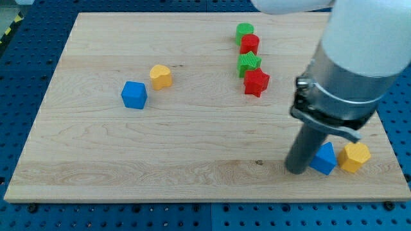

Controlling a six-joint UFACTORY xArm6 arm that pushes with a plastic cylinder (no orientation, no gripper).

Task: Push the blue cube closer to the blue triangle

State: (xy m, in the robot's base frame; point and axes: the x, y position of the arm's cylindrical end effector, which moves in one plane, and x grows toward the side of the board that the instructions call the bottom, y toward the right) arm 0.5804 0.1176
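My tip (297, 171): a bare rod without jaws, touching the blue triangle (325, 158) at its 9 o'clock.
Blue cube (134, 95): well apart, at 10 o'clock from my tip, beside the yellow block (160, 76).

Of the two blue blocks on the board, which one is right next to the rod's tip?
The blue triangle, near the view's bottom right beside the yellow hexagon. My tip rests just to its left, while the blue cube sits far off toward the view's left.
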